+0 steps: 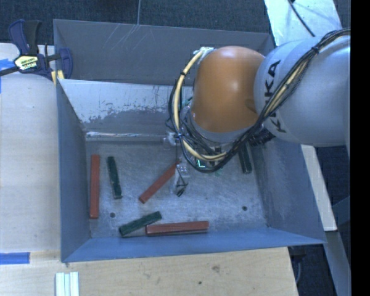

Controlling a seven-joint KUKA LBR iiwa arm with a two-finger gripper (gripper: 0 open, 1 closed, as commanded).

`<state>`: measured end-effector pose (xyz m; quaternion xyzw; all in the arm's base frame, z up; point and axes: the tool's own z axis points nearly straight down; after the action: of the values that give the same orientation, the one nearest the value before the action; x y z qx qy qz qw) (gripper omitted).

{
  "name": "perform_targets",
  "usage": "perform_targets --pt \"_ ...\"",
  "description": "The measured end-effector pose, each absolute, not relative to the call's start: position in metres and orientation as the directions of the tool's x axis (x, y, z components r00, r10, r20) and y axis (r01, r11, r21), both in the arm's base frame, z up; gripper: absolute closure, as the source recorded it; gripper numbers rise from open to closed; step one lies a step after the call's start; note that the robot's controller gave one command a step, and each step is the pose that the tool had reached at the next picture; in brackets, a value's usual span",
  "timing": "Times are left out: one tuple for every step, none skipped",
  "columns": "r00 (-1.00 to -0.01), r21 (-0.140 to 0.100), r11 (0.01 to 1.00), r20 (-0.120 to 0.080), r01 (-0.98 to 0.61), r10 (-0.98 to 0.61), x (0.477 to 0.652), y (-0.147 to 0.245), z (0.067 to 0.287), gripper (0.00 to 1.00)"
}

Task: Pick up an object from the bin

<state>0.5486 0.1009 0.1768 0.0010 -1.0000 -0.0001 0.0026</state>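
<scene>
My gripper (181,184) hangs below the arm's orange cover, low over the middle of the bin floor. A reddish-brown stick (156,186) lies slanted there, its upper right end right at the gripper and its lower left end pointing toward the front. Whether the gripper has hold of that end I cannot make out. A dark green stick (114,177) lies upright in the picture further left.
A long reddish-brown stick (95,185) lies along the left wall. Near the front wall a dark green stick (140,224) and another reddish-brown stick (177,228) lie end to end. The arm and its cables cover the bin's back right part.
</scene>
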Motion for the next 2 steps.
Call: perform_targets --pt "-0.983 0.001 0.983 0.002 0.185 0.185 0.535 0.1146 0.0692 0.0" --pt "-0.982 0.002 0.982 -0.003 0.186 0.186 0.5367 0.1139 0.0718 1.0"
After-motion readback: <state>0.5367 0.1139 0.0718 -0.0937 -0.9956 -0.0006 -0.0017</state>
